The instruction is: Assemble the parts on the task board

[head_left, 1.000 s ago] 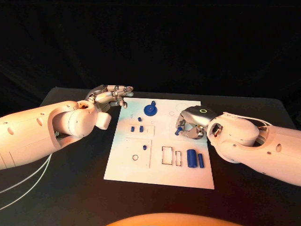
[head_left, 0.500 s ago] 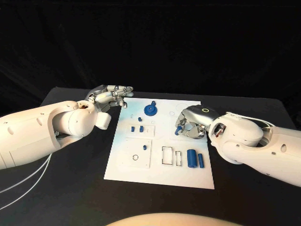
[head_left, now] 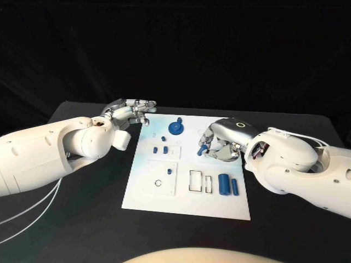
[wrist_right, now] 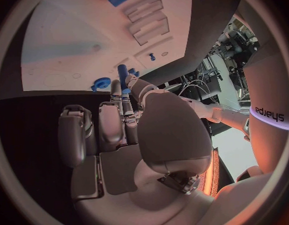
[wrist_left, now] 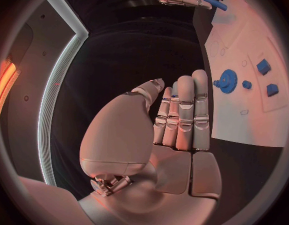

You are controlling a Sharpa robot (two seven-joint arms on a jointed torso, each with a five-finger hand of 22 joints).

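The white task board (head_left: 187, 181) lies in the middle of the black counter (head_left: 302, 219), and everything else is placed from it.

The right hand (head_left: 218, 143) hangs over the board's right half, near its middle. Its fingers (wrist_right: 122, 107) are curled in and pinch a small blue peg (head_left: 201, 149); the peg sticks out past the fingertips and points down toward the board. In the right wrist view the same peg (wrist_right: 122, 77) rises between the fingertips above the white surface.

The left hand (head_left: 130, 115) is at the board's far left corner, just off its edge and above the counter. Its fingers (wrist_left: 185, 110) lie straight and close together, holding nothing.

On the board's far part, near the middle, stands a round blue gear (head_left: 175, 127) with a short stem on top; the left wrist view shows it (wrist_left: 227, 80) as a toothed disc. Just nearer than the gear, on the left half, two small blue blocks (head_left: 159, 149) sit side by side. Further toward the near edge, a tiny blue piece (head_left: 168, 171) rests on a raised white square plate. On the right half, nearer the near edge, two blue cylinders (head_left: 228, 184) lie side by side, just right of two empty rectangular slots (head_left: 200, 181).
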